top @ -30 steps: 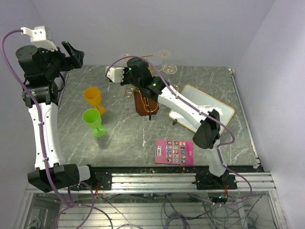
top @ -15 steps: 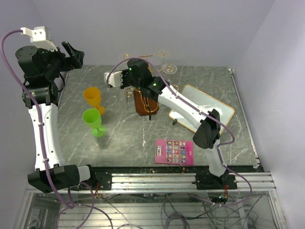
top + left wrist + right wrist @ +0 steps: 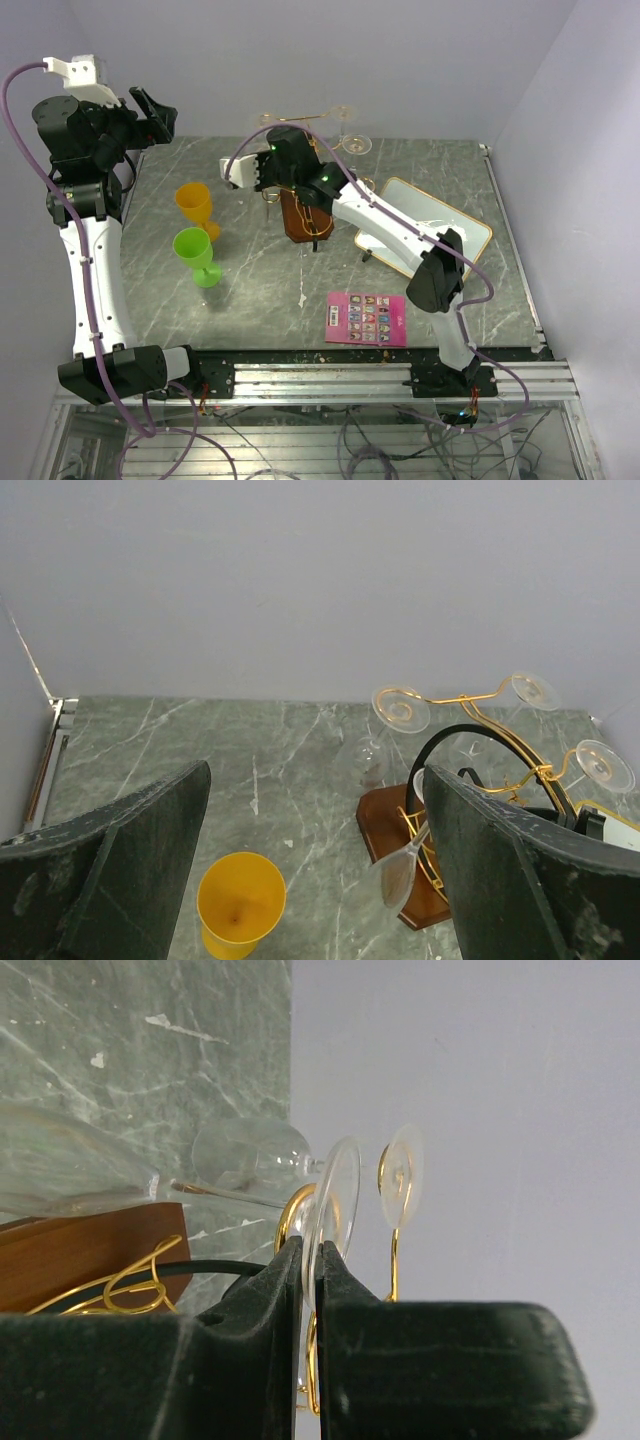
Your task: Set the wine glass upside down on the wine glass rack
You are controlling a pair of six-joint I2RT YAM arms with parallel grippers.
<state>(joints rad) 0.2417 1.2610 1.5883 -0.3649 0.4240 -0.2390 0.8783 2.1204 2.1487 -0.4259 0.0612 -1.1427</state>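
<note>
My right gripper [image 3: 312, 1266] is closed all the way down on the thin clear foot of the wine glass [image 3: 333, 1188], with the disc pinched edge-on between the two black fingers. From the foot the stem runs away to my left toward the bowl, which is a pale blur over the marble. From my left wrist the glass hangs tilted, bowl lower than foot, beside the brown block.

The wine glass rack [image 3: 297, 216] is directly in front of that grip. One of its gold scrolls curls just behind the foot I hold, close enough that I cannot tell whether glass and wire touch. The wooden base [image 3: 90, 1250] lies below and to the left of my fingers. A second clear foot [image 3: 403, 1174] stands on edge just beyond mine, at another gold curl.

My left gripper [image 3: 315, 780] is raised and well apart from the rack, its jaws spread wide with nothing between them. Between its fingers I see the orange cup [image 3: 240, 908] below and close by. Farther out to the right is the rack's wire, with round glass feet at its scroll ends. From above, a green cup [image 3: 195, 250] stands just nearer the bases than the orange one. A white tray [image 3: 470, 232] and a pink card [image 3: 367, 318] lie under my right arm's side of the table.
</note>
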